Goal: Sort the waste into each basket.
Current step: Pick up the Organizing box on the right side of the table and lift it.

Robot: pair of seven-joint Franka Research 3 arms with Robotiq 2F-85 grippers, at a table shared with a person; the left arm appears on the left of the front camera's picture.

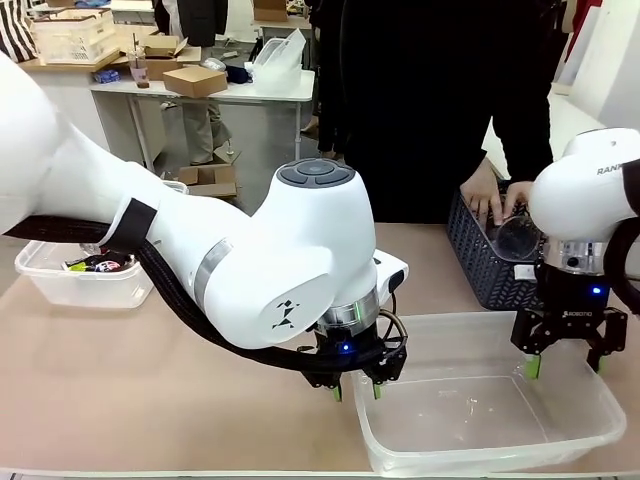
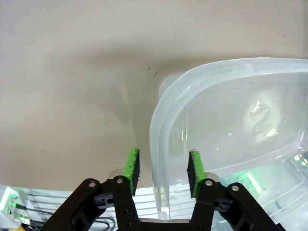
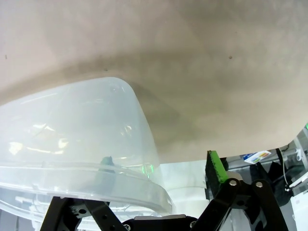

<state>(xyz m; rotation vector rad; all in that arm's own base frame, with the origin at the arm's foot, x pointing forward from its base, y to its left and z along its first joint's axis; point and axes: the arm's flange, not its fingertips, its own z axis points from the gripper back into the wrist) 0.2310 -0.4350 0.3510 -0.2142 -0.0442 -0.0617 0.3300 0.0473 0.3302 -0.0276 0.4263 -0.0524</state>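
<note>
The left pincer (image 1: 357,391) stands over the left wall of the near clear tub (image 1: 585,440), its green pads (image 2: 131,169) moderately apart with the lipped rim between them; they are not yet pressed on it. I judge it is placed so to clamp the wall and move the tub. The right pincer (image 1: 566,364) hangs over the far right corner of the same tub. In the right wrist view one pad (image 3: 216,167) is outside the wall and the other shows dimly through the plastic, so it is also spread across the rim, holding nothing. Two arms on opposite sides suggests a shared lift or slide.

This tub is empty; only reflections show on its bottom. Behind it, at the far right of the worktop (image 1: 150,400), is a dark lattice basket (image 1: 482,255). A person's hands (image 1: 492,200) reach into it around a clear bottle (image 1: 517,237), probably to hand waste over. At the far left sits a second clear tub (image 1: 60,282), well apart, with a dark can (image 1: 97,264) lying inside.
</note>
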